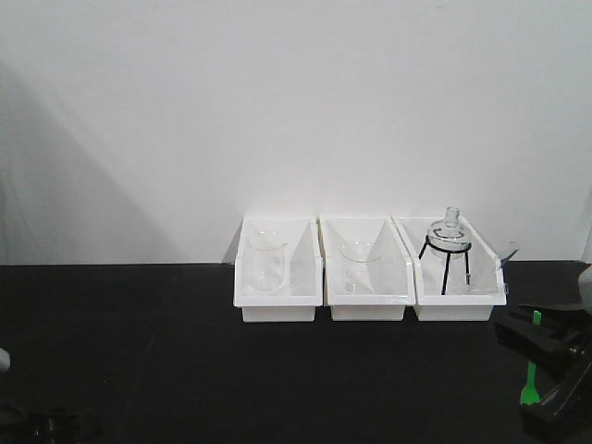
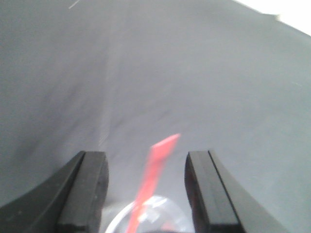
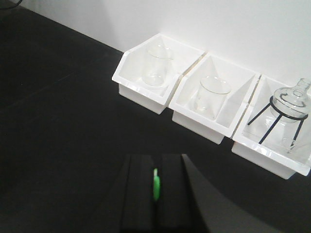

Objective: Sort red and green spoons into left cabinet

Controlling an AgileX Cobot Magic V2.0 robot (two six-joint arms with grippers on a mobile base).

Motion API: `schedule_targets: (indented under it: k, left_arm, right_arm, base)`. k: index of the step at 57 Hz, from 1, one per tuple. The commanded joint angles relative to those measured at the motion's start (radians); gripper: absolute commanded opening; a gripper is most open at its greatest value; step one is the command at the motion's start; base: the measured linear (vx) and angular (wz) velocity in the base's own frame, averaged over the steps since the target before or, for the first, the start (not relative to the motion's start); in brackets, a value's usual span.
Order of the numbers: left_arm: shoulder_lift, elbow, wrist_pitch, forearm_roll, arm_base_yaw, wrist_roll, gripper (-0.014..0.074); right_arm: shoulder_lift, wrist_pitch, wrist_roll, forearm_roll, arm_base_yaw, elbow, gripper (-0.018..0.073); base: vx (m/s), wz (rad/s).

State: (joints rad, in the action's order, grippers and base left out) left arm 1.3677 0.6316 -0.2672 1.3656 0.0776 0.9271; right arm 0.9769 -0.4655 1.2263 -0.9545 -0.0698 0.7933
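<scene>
- The green spoon (image 3: 155, 187) is being gripped between the right fingers (image 3: 138, 199), which are pressed together on its handle. It is being held roughly upright over the near right of the surface (image 1: 139, 351).
- The red spoon (image 2: 156, 167) is being framed between the left fingers (image 2: 90, 189), which are standing apart and not touching it. Its lower end is sitting in a blurred clear glass vessel (image 2: 160, 206).
- The left cabinet is not being shown in any view, so its place cannot be told.
- Step judged: the red handle is being lined up for a grasp while the green one is being carried.
- Doing it well: the left fingers are best centred on the thin red handle above the glass rim before being closed. The lift is best made straight up so the vessel is not being tipped. The right clamp needs firmness, since a slim handle is likely to twist.
- Edges: three white bins (image 1: 370, 277) of glassware are lining the far side against the wall (image 1: 277, 111). The flask on a black stand (image 1: 450, 245) in the right bin is lying nearest the right arm and is best avoided.
- Room: the near left and middle of the surface are offering the widest path for swinging leftward.
</scene>
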Motion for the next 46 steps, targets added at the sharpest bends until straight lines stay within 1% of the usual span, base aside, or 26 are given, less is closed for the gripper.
schedule_targets:
  k: [1, 8, 11, 18, 27, 28, 34, 46]
  left_arm:
    - [-0.021, 0.034, -0.014, 0.016, 0.002, 0.021, 0.0462]
    - [-0.021, 0.034, -0.025, -0.03, 0.002, 0.018, 0.0461]
    - [-0.019, 0.034, -0.022, -0.034, 0.002, 0.018, 0.0461]
    - [0.013, 0.034, -0.026, -0.037, 0.002, 0.02, 0.0461]
    - [0.089, 0.034, -0.04, -0.037, 0.002, 0.021, 0.0461]
    - [0.113, 0.034, -0.038, -0.035, 0.002, 0.032, 0.0461]
    - [0.127, 0.034, -0.041, -0.034, 0.002, 0.07, 0.0459]
    - [0.127, 0.034, -0.037, -0.027, 0.002, 0.071, 0.0421]
  right_arm:
    - [-0.009, 0.048, 0.001, -0.034, 0.003, 0.033, -0.0003]
    - [-0.009, 0.048, 0.001, -0.034, 0.003, 0.033, -0.0003]
    - [-0.009, 0.048, 0.001, -0.034, 0.003, 0.033, -0.0003]
    - [-0.009, 0.047, 0.001, -0.034, 0.003, 0.033, -0.0003]
    - [-0.009, 0.047, 0.001, -0.034, 0.003, 0.033, -0.0003]
    - [-0.009, 0.043, 0.001, -0.034, 0.003, 0.033, -0.0003]
    - [-0.009, 0.038, 0.001, -0.034, 0.003, 0.033, -0.0003]
    - [-0.009, 0.035, -0.001, -0.034, 0.003, 0.033, -0.0003]
  base:
    - [0.0, 0.0]
    - [0.0, 0.0]
    - [0.0, 0.0]
    - [0.0, 0.0]
    - [0.0, 0.0]
    - [0.0, 0.0]
    - [0.0, 0.0]
    - [0.0, 0.0]
